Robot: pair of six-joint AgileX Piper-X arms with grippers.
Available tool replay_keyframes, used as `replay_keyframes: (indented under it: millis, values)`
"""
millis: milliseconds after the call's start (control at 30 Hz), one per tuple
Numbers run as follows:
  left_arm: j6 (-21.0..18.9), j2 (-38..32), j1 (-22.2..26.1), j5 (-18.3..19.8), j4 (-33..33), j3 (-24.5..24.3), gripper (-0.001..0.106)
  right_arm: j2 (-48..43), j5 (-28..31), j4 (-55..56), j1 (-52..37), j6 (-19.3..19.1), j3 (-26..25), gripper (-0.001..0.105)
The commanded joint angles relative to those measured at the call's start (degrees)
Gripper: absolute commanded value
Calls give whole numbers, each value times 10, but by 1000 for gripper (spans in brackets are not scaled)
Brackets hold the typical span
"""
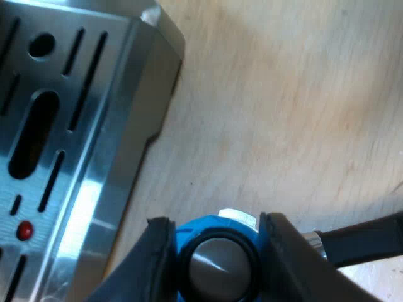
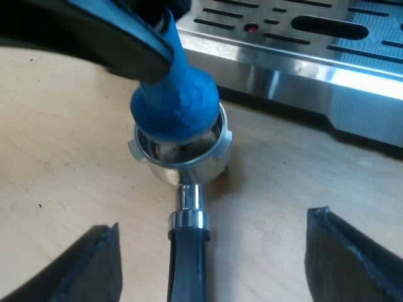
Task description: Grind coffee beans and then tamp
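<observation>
The blue tamper [image 1: 189,239], with a round metal cap ringed in black, sits between the fingers of my left gripper [image 1: 217,221], which is shut on it. In the right wrist view the blue tamper [image 2: 176,107] is held just above the basket of the metal holder [image 2: 182,165], which rests on the wooden table. My left gripper [image 2: 126,38] grips the tamper from above. The holder's dark handle [image 2: 187,258] runs out between the wide-apart fingers of my open right gripper [image 2: 217,264], which touch nothing. That handle [image 1: 365,242] also shows beside the left fingers.
The espresso machine's steel drip tray [image 2: 302,56], slotted and with a small red dot, stands close beyond the holder. Its corner [image 1: 126,94] lies near the tamper. Bare light wooden table [image 1: 283,113] surrounds the holder.
</observation>
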Motion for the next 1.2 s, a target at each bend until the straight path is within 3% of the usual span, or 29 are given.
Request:
replay_keyframes:
  millis: [33, 433, 967, 1067, 1200]
  values:
    - [3, -21, 0, -3, 0, 0, 0, -2, 3, -3, 1, -5, 0, 62]
    - [-2, -98, 0, -3, 0, 0, 0, -2, 3, -3, 1, -5, 0, 62]
    - [-45, -197, 2, -51, 45, 0, 0, -2, 3, -3, 1, -5, 0, 62]
    - [-53, -207, 33, -48, 66, 0, 0, -2, 3, -3, 1, -6, 0, 62]
    - [-53, -215, 93, -16, 87, 0, 0, -2, 3, -3, 1, -19, 0, 62]
